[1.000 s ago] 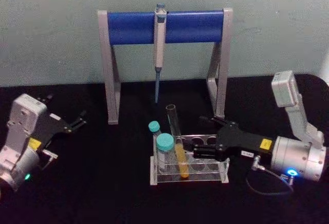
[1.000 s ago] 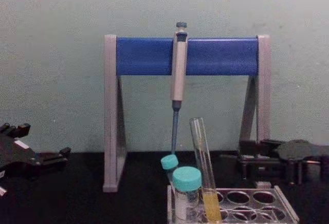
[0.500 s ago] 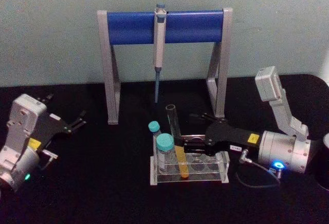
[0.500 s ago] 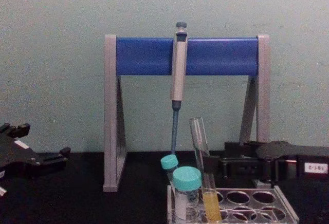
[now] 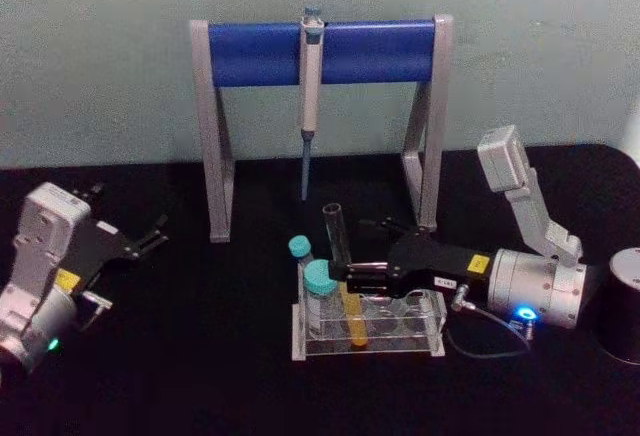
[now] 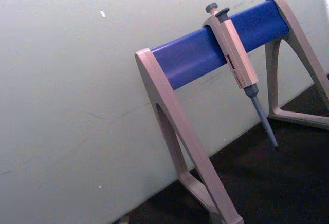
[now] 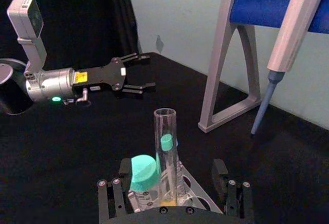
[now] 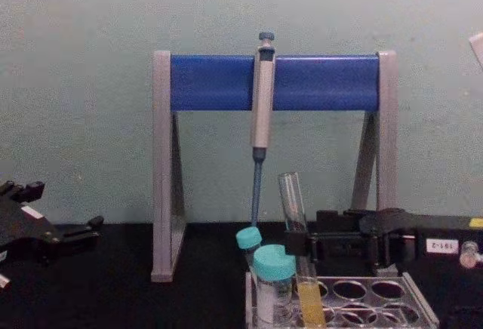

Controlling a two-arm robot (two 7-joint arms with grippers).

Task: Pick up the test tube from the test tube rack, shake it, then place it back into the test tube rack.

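The test tube (image 5: 340, 256) leans in the front left of the test tube rack (image 5: 420, 341), with yellow-orange liquid (image 8: 311, 302) in its lower part. My right gripper (image 5: 357, 248) reaches in from the right at mid-height of the tube. In the right wrist view the test tube (image 7: 166, 152) stands between the spread fingers (image 7: 110, 198) of the right gripper (image 7: 169, 185), which is open; I cannot tell whether a finger touches the glass. In the chest view the right gripper (image 8: 298, 238) is level with the tube (image 8: 293, 204). My left gripper (image 5: 150, 238) rests open at far left.
Two teal-capped tubes (image 5: 320, 281) stand in the rack just left of the test tube. Behind is a grey-legged stand with a blue crossbar (image 5: 320, 51) and a hanging pipette (image 5: 310, 86). A dark cylinder (image 5: 620, 306) stands at far right.
My right gripper has slid left over the rack until its open fingers flank the test tube. The tube, rack and left arm have not moved.
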